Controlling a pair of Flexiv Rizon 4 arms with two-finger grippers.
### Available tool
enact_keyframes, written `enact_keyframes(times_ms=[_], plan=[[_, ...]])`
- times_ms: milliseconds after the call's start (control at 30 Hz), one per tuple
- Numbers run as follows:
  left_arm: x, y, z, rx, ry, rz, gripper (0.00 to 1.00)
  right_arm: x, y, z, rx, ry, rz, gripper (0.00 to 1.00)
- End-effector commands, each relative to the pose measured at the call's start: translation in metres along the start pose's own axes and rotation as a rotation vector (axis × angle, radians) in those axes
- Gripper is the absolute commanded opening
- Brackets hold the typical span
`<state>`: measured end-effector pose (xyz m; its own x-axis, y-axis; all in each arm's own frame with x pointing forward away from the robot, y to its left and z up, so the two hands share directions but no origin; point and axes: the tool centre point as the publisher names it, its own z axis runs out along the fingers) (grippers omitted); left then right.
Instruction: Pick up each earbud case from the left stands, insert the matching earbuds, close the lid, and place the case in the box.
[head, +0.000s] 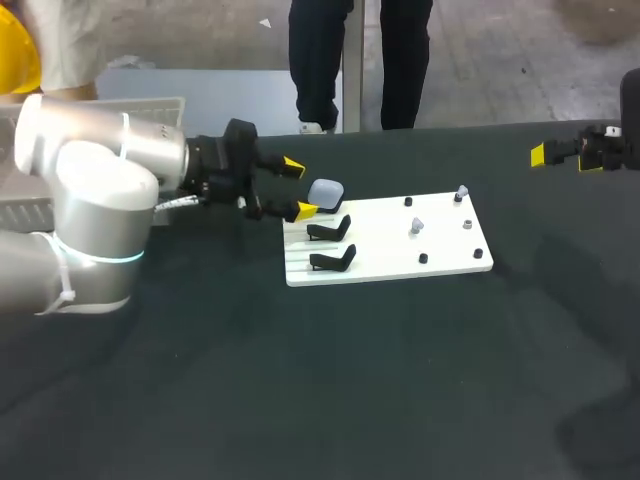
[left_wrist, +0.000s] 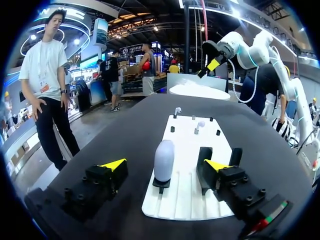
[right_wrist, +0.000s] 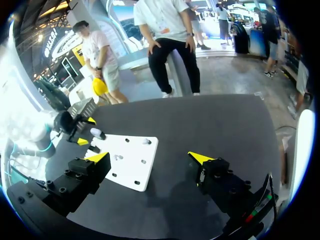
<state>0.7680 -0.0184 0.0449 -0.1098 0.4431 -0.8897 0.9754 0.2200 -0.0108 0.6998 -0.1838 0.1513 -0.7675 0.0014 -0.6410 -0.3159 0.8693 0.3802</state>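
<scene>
A pale earbud case (head: 326, 192) stands upright on the rearmost of three black stands at the left end of the white board (head: 440, 265). The other two stands (head: 331, 229) (head: 334, 260) are bare. Small earbuds (head: 417, 226) (head: 461, 192) sit on pegs at the board's right end. My left gripper (head: 298, 188) is open just left of the case. In the left wrist view the case (left_wrist: 164, 150) stands between and slightly ahead of the spread fingers (left_wrist: 114, 164), untouched. My right gripper (head: 560, 158) is open and empty, high at the far right, well off the board (right_wrist: 130, 167).
A pale box (head: 150, 108) stands at the back left behind my left arm. Several short black pegs (head: 423, 257) dot the board's right half. The dark tablecloth (head: 350, 380) stretches bare in front of the board.
</scene>
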Motion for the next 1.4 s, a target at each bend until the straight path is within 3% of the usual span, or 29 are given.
enact_keyframes(times_ms=[33, 133, 533, 667, 1400], plan=[[0.001, 0.010, 0.012, 0.017, 0.014, 0.000, 0.98, 0.000, -0.001, 0.000, -0.002, -0.001, -0.001, 1.00], [0.004, 0.010, 0.017, 0.030, 0.014, 0.001, 0.84, 0.000, -0.001, 0.000, -0.002, -0.001, -0.001, 1.00], [0.007, 0.008, 0.029, 0.062, 0.009, -0.002, 0.71, 0.000, -0.001, 0.000, -0.002, -0.001, -0.001, 1.00], [0.007, 0.008, 0.030, 0.066, 0.010, -0.004, 0.55, 0.000, -0.001, 0.000, -0.002, -0.001, -0.001, 1.00], [0.008, 0.000, 0.033, 0.106, -0.026, -0.008, 0.44, 0.000, -0.001, 0.000, -0.002, -0.001, -0.001, 1.00]])
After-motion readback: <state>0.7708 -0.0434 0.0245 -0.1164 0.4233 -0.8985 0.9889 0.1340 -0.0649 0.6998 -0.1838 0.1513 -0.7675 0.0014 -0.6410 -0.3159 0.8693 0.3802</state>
